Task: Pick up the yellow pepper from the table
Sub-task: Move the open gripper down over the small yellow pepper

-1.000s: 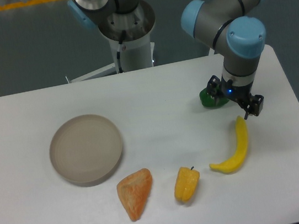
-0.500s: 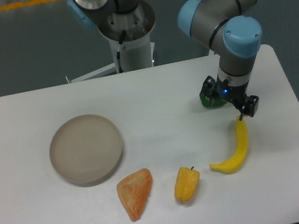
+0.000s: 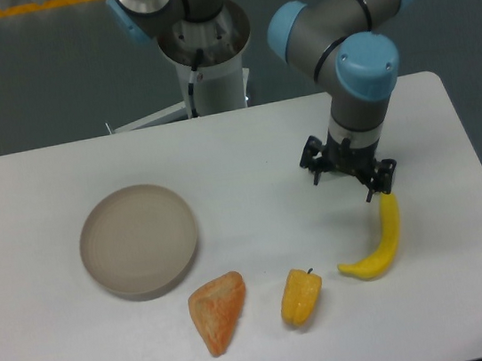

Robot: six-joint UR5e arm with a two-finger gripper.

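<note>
While the gripper (image 3: 346, 172) hangs with fingers spread and nothing between them, the pepper (image 3: 300, 297) lies on the table (image 3: 59, 359) at its 7 o'clock, well apart. A banana (image 3: 380, 240) curves at the pepper's 2 o'clock; an orange wedge (image 3: 217, 311) sits at its 9 o'clock, a plate (image 3: 138, 240) at 10.
</note>
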